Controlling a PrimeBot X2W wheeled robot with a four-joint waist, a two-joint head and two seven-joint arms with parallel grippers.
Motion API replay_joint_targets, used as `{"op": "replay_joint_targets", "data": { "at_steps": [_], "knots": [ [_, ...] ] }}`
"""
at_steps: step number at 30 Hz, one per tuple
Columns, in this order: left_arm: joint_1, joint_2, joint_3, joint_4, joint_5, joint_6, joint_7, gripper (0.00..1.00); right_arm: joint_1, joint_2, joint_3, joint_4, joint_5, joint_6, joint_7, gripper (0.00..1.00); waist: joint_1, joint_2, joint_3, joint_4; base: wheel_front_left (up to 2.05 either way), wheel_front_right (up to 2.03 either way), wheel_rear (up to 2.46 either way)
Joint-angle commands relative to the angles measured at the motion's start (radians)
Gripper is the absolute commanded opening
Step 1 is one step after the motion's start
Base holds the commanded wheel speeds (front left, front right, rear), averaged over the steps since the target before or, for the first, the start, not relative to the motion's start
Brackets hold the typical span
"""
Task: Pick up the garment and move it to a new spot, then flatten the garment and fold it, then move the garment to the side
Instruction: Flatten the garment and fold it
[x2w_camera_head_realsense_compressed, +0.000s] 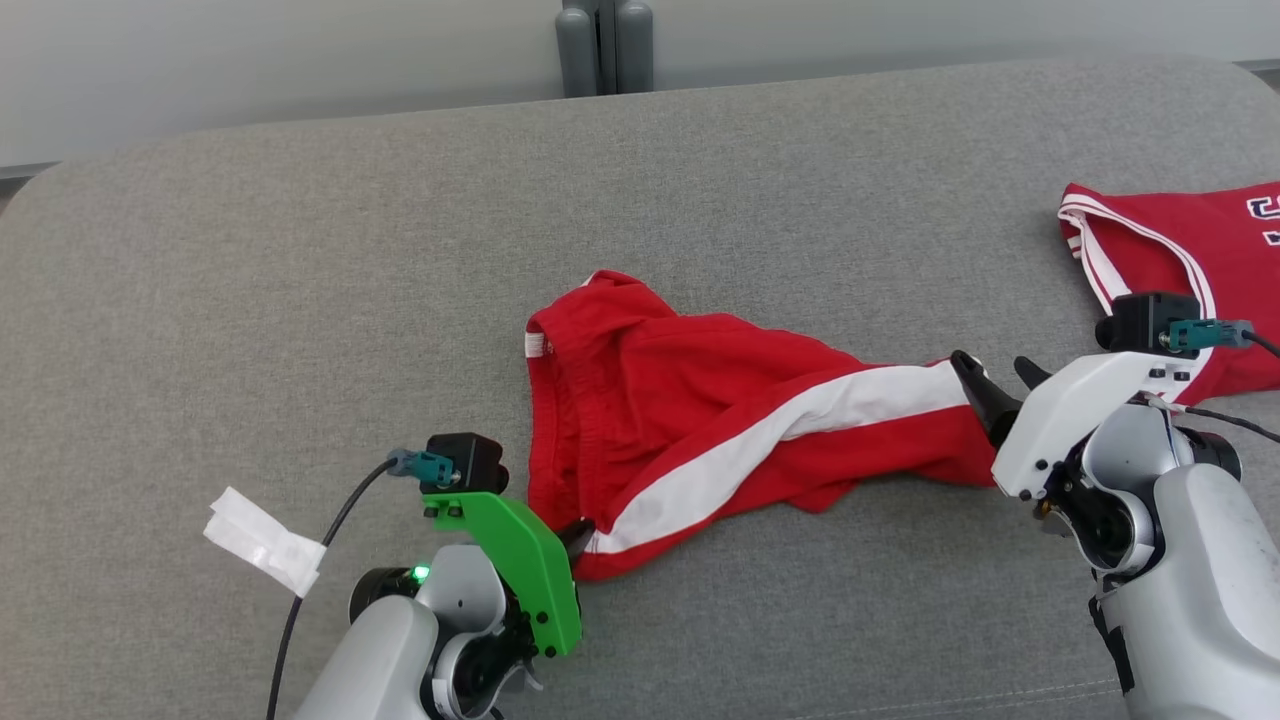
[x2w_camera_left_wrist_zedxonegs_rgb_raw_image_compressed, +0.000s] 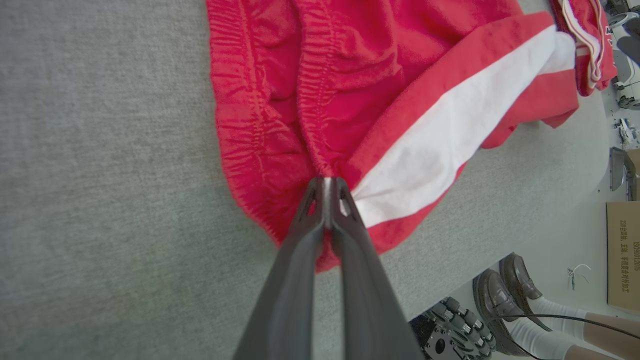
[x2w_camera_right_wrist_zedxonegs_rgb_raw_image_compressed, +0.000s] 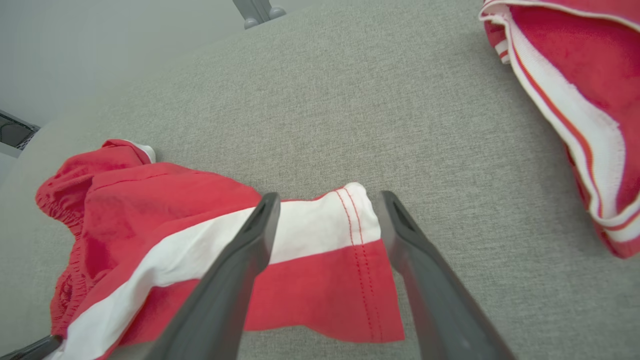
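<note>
The garment (x2w_camera_head_realsense_compressed: 700, 430) is a pair of red shorts with a white side stripe, lying crumpled in the middle of the grey padded table (x2w_camera_head_realsense_compressed: 300, 300). My left gripper (x2w_camera_head_realsense_compressed: 580, 535) is shut on the elastic waistband at the garment's near left corner, and its fingertips (x2w_camera_left_wrist_zedxonegs_rgb_raw_image_compressed: 327, 192) pinch the gathered red cloth (x2w_camera_left_wrist_zedxonegs_rgb_raw_image_compressed: 320, 100). At the leg hem on the right my right gripper (x2w_camera_head_realsense_compressed: 990, 385) stands open. Its two fingers straddle the hem (x2w_camera_right_wrist_zedxonegs_rgb_raw_image_compressed: 350, 240), and the jaws are wide apart over the white stripe and red cloth.
A second red garment with white trim (x2w_camera_head_realsense_compressed: 1190, 260) lies at the table's right edge, also visible as red-and-white cloth (x2w_camera_right_wrist_zedxonegs_rgb_raw_image_compressed: 590, 110). A piece of white tape (x2w_camera_head_realsense_compressed: 265, 540) sits at the lower left. A person's shoes (x2w_camera_left_wrist_zedxonegs_rgb_raw_image_compressed: 505, 295) and a cardboard box (x2w_camera_left_wrist_zedxonegs_rgb_raw_image_compressed: 622, 255) are beyond the table's edge.
</note>
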Motion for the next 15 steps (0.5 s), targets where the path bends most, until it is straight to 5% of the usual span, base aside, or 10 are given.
{"op": "replay_joint_targets", "data": {
  "at_steps": [1, 15],
  "knots": [
    [0.007, 0.009, 0.006, -0.009, 0.002, 0.005, -0.011, 0.0, 0.002, 0.01, -0.012, -0.004, 0.007, 0.0, 0.01, 1.0, 0.0, 0.0, 0.003, 0.001, 0.0, 0.0, 0.0],
    [-0.019, 0.03, 0.01, -0.042, 0.006, 0.005, -0.023, 0.0, -0.131, 0.054, -0.137, 0.135, 0.079, 0.0, 0.162, 1.0, 0.0, 0.0, 0.063, 0.005, 0.0, 0.0, 0.0]
  ]
}}
